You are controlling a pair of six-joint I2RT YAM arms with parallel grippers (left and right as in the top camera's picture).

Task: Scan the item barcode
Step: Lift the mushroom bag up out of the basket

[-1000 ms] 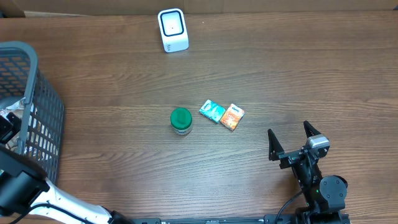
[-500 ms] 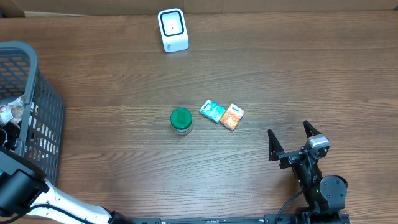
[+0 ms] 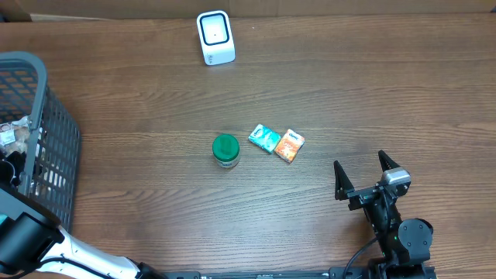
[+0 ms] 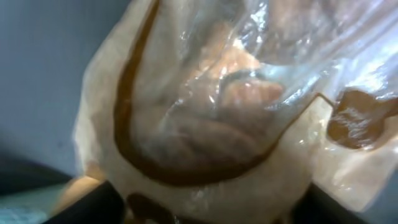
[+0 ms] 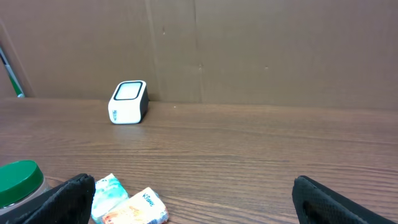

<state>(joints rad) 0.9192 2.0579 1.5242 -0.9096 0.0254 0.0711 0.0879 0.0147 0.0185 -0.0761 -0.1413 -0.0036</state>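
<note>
A snack packet (image 4: 211, 118) in clear wrap with tan and brown print fills the left wrist view. My left gripper (image 4: 205, 208) is down inside the grey basket (image 3: 54, 132), and its dark fingers (image 4: 93, 205) press on both sides of the packet's lower edge. In the overhead view only a dark bit of that gripper (image 3: 9, 167) shows at the frame's left edge. The white scanner (image 3: 215, 37) stands at the far side of the table. My right gripper (image 3: 363, 172) rests open and empty near the front right.
A green-lidded jar (image 3: 225, 150), a teal tissue pack (image 3: 264, 138) and an orange tissue pack (image 3: 289, 145) lie mid-table, left of and beyond the right gripper. More wrapped items (image 3: 19, 132) lie in the basket. A cardboard wall (image 5: 249, 43) backs the table.
The left gripper has sunk a little deeper into the basket and its jaws have come in onto the packet. The right arm has not moved.
</note>
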